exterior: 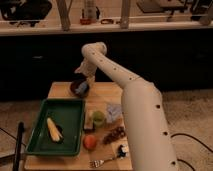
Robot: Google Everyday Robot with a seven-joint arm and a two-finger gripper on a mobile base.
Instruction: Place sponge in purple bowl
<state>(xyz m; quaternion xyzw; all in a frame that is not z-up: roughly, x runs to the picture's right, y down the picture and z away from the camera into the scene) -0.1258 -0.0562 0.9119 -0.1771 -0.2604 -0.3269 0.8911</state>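
A dark purple bowl (78, 88) sits at the far left of the wooden table (107, 95). A bluish sponge (83, 89) lies in the bowl, leaning on its right side. My gripper (83, 75) hangs just above the bowl at the end of the white arm (120, 80), which reaches in from the lower right.
A green tray (70, 107) holds a corn cob (53, 129) at the front left. To its right are a green cup (99, 118), a white packet (113, 111), grapes (115, 134), a red fruit (90, 142) and a fork (102, 161).
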